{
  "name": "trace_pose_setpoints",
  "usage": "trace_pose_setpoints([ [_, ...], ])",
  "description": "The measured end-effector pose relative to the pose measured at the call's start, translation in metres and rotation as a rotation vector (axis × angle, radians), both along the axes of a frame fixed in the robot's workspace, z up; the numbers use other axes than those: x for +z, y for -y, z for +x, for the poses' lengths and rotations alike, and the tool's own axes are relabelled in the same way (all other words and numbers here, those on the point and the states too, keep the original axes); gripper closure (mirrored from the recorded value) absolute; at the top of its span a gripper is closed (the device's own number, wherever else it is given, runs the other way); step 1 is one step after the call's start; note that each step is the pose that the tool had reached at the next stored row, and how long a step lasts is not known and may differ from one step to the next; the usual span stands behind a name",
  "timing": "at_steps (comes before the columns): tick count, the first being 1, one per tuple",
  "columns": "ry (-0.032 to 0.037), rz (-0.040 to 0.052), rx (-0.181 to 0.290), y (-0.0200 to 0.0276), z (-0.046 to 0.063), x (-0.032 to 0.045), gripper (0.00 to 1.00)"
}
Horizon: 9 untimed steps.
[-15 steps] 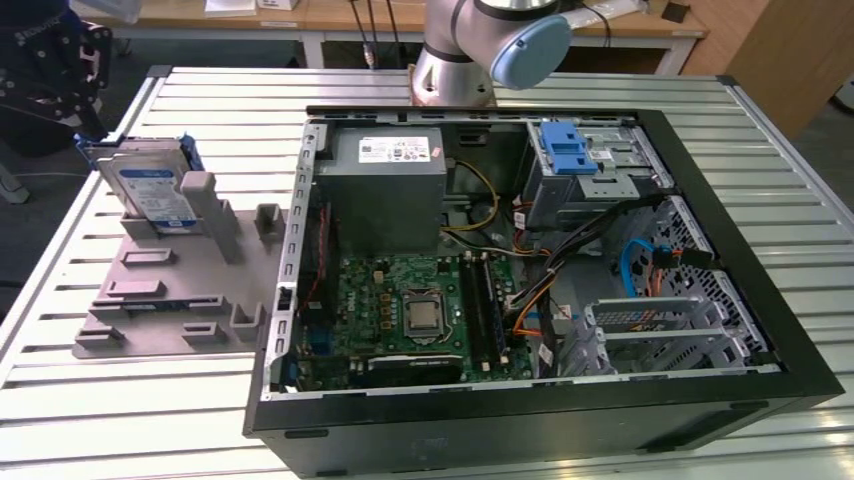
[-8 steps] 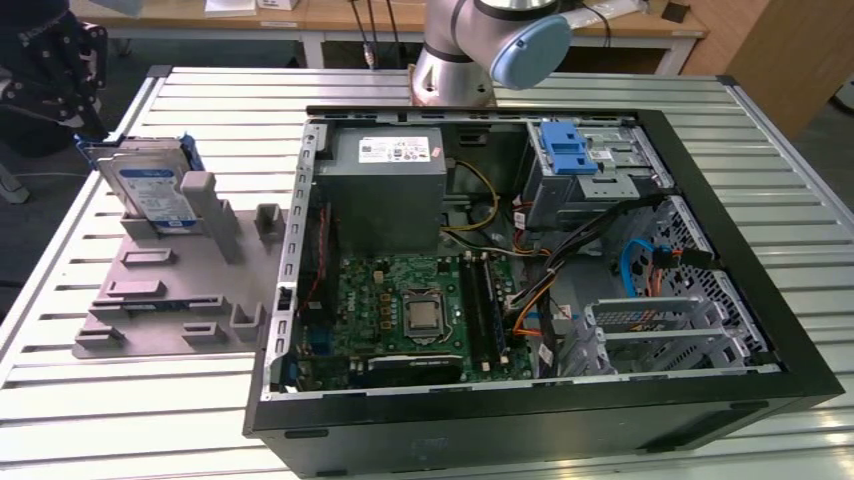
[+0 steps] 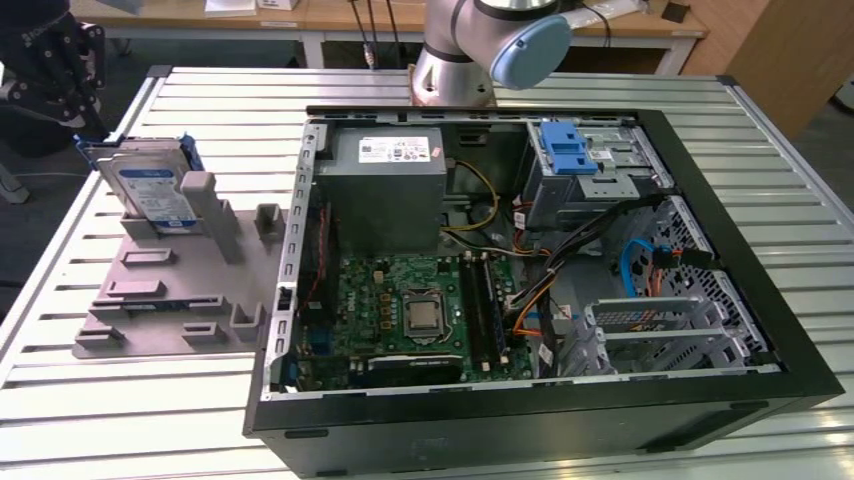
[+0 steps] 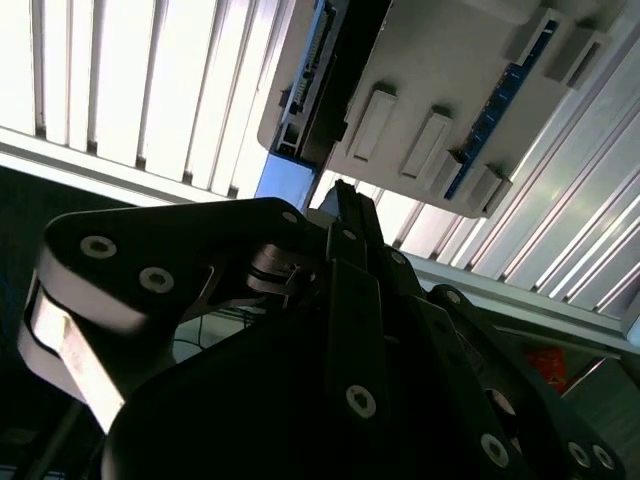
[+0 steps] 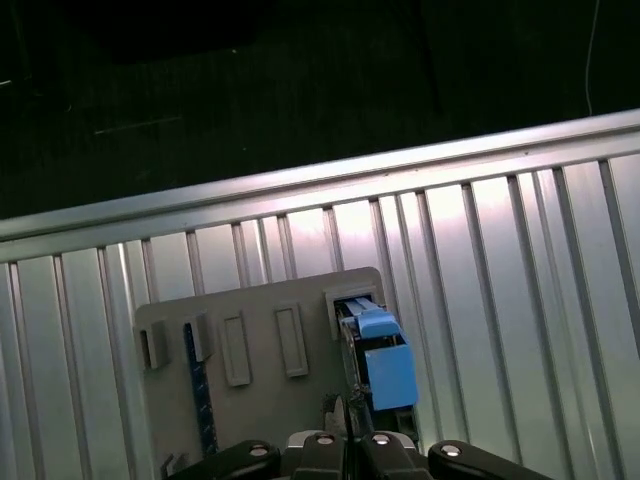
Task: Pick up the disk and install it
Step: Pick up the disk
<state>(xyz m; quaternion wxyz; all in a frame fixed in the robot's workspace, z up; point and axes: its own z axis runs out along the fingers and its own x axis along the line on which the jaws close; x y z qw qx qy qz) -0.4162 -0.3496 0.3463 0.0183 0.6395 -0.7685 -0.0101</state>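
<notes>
The disk [image 3: 147, 190] stands upright on its edge in the grey slotted tray [image 3: 174, 290] at the exterior view's left, its white-and-blue label facing forward and blue rails on its sides. From above, in the first wrist view, the disk [image 5: 383, 362] appears edge-on with a blue rail, at one end of the tray [image 5: 260, 400]. My gripper [image 5: 345, 408] hovers well above it, fingers pressed together and holding nothing. In the second wrist view the gripper [image 4: 345, 192] points at the disk [image 4: 318, 85] and the tray [image 4: 440, 70].
An open black computer case [image 3: 747, 395] lies on the slatted metal table [image 3: 200, 90], showing a motherboard [image 3: 400, 310], a grey power supply [image 3: 387, 190] and a drive bay with a blue bracket [image 3: 574, 150]. The arm's base [image 3: 454, 70] rises behind the case.
</notes>
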Motion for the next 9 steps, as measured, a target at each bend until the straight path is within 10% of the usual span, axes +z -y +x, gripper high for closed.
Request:
trace_pose_setpoints([
  [9,0.0000,0.0001,0.011,0.0000,0.0000,-0.0009,0.85],
])
